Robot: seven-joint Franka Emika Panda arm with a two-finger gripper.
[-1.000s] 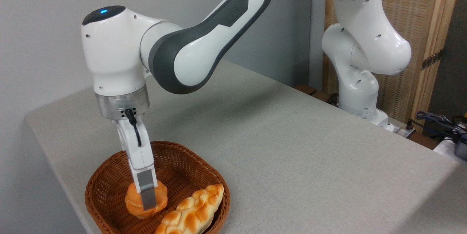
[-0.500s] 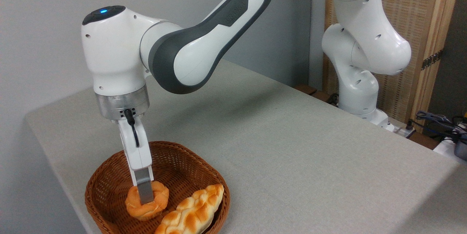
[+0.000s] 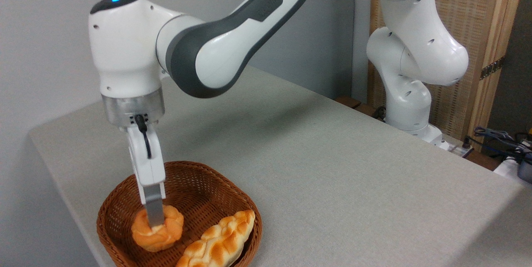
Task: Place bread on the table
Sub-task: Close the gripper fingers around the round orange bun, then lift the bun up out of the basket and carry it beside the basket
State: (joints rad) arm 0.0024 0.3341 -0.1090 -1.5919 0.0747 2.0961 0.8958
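Observation:
The bread (image 3: 160, 233), a small round golden-orange bun with a knotted top, hangs tilted just above the floor of a brown wicker basket (image 3: 208, 184) at the lower left. My gripper (image 3: 154, 219) comes straight down from the white arm and is shut on the bun's top; only the near grey finger (image 3: 153, 208) shows, the other is hidden behind it. The table (image 3: 324, 167), covered in light grey-beige cloth, spreads to the right of the basket.
A long braided golden loaf (image 3: 218, 242) lies in the basket's right half, close beside the bun. The arm's base (image 3: 409, 105) stands at the table's far right edge. Cables and gear (image 3: 507, 142) sit beyond the right edge.
The gripper has risen and shifted left, carrying the bun with it. The bun now sits slightly further left in the basket, still close to the braided loaf.

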